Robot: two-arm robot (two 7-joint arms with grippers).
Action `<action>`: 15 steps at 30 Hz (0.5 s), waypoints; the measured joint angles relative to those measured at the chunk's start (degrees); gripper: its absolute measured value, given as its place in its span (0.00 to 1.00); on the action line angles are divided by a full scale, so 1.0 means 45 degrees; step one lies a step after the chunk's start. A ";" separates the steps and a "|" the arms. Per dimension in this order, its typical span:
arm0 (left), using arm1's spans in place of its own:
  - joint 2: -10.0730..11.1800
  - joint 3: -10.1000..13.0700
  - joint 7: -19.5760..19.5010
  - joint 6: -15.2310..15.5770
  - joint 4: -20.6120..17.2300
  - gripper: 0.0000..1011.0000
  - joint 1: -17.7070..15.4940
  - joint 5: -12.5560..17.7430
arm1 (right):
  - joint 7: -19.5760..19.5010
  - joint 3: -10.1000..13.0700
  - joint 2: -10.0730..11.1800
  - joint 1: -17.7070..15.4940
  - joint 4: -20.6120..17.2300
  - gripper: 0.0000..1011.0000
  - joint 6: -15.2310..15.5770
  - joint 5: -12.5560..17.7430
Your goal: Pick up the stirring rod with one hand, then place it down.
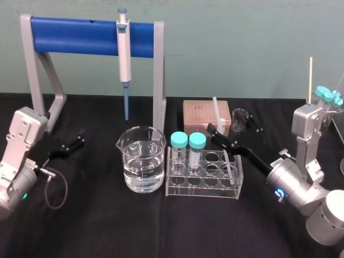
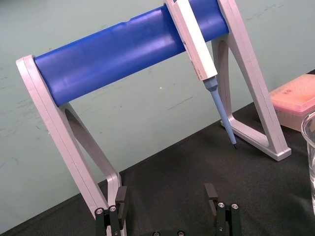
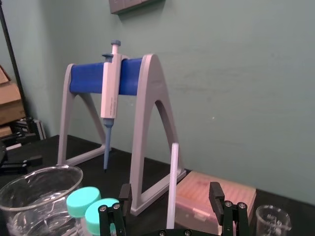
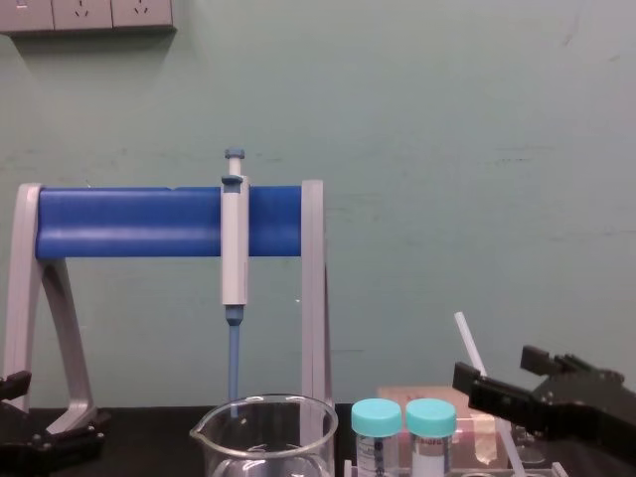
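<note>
Right arm: the right pincer (image 3: 170,192) sits above the right end of the tube rack (image 1: 204,189), fingers set wide and holding nothing. The stirring rod (image 1: 217,115) stands between the two fingers with a gap visible on either side, so there is no contact. The rod's lower end sits in a well at the rack's right end, below the pincer. The rod is tilted: its top rises above the fingers and leans away from the robot and to its left, toward the pink tip box (image 1: 200,112) just beyond the pincer.

- The small beaker (image 1: 239,118) stands just outside the pincer's right finger, on the tabletop (image 1: 107,226).
- The teal-capped tubes (image 1: 179,141), two of them, stand upright in the rack, outside the left finger.
- The large beaker (image 1: 142,161), part full of clear liquid, is farther to the pincer's left; whether it touches the rack or stands just beside it cannot be told.
- The pipette (image 1: 124,48) hangs upright on the blue-barred stand (image 1: 80,35), well beyond the pincer and to its left.

Left arm: the left pincer (image 2: 166,194) has its fingers wide with nothing between them. It is low over the tabletop, well apart from the rack, with the stand's foot just ahead of it.
</note>
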 joint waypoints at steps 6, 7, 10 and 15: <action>0.0000 -0.0001 0.0000 0.0000 0.0000 0.99 0.0000 0.0000 | -0.1056 0.0477 -0.0044 -0.0040 -0.0586 0.99 -0.0111 -0.0449; 0.0000 0.0000 0.0000 0.0000 0.0000 0.99 0.0000 0.0000 | -0.1208 0.0564 -0.0068 -0.0063 -0.0657 0.99 -0.0146 -0.0509; 0.0000 -0.0001 0.0000 0.0000 0.0000 0.99 0.0000 0.0000 | -0.2259 0.1126 -0.0244 -0.0247 -0.0968 0.99 -0.0416 -0.0976; 0.0000 -0.0001 0.0000 0.0000 0.0000 0.99 0.0000 0.0001 | -0.3280 0.1578 -0.0447 -0.0506 -0.1037 0.99 -0.0298 -0.1505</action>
